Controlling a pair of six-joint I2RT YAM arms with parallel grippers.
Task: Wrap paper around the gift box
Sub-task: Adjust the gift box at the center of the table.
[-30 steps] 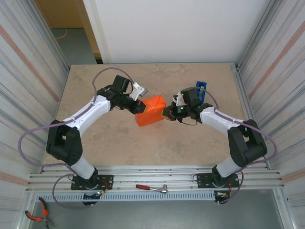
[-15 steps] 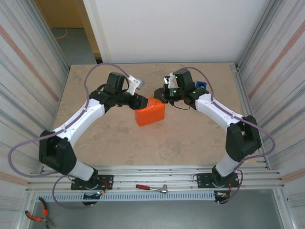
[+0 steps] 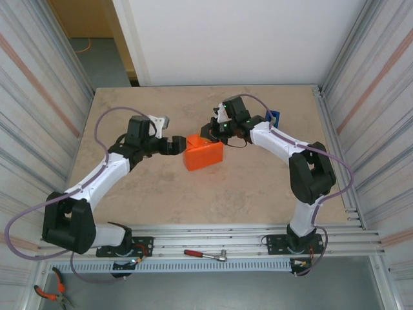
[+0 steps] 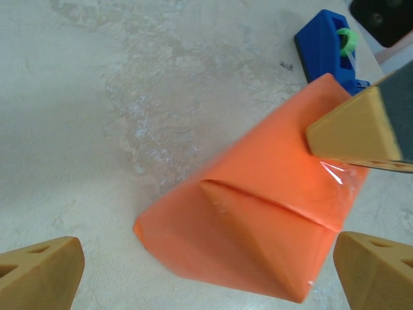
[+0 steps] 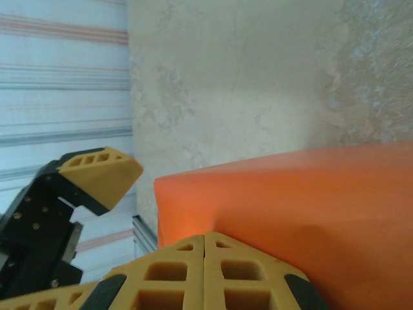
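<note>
paper (image 3: 203, 154) lay mid table (image 3: 258, 194), folded shut into an orange wedge w/ a strip of clear tape (image 4: 335, 171) on the top flap. box itself was hidden under it. l gripper (image 3: 179, 144) was spread wide just off the paper's left end, w/ nothing between its fingers. r gripper (image 3: 208, 134) had its fingers pressed together on nothing, tips at the paper's far top edge. blue tape dispenser (image 3: 273, 119) stood behind the r arm, near the paper.
</note>
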